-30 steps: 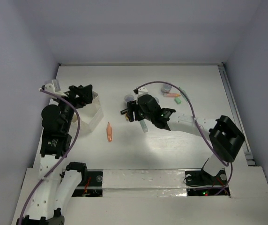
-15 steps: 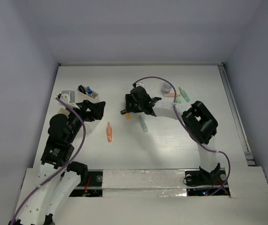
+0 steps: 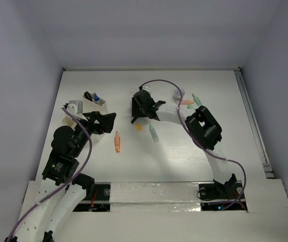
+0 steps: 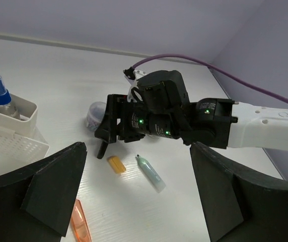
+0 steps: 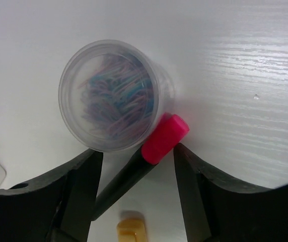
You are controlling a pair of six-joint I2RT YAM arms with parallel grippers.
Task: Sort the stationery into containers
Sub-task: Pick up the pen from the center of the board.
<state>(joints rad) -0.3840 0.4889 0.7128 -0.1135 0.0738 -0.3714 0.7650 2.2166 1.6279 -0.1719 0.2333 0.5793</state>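
Note:
My right gripper (image 3: 138, 112) is open and straddles a pink-black marker (image 5: 149, 151) that lies against a round clear jar of coloured clips (image 5: 111, 96); the jaws are not closed on it. A stubby orange piece (image 5: 130, 232) lies just in front of the marker. My left gripper (image 3: 106, 120) is open and empty, just right of the white bins (image 3: 94, 104), which hold a blue-capped piece (image 4: 0, 96). An orange highlighter (image 3: 117, 142) and a pale green marker (image 3: 154, 133) lie loose on the table between the arms. The left wrist view shows the right gripper (image 4: 115, 136) over the jar (image 4: 96, 115).
A second round jar (image 3: 178, 94) and small orange and green pieces (image 3: 190, 103) lie at the back right. The right arm's purple cable (image 3: 159, 83) arcs above them. The table's right edge has a rail (image 3: 252, 121).
My left gripper moved off the bins toward the near right, uncovering them. My right gripper came down and now straddles the pink-black marker beside the jar.

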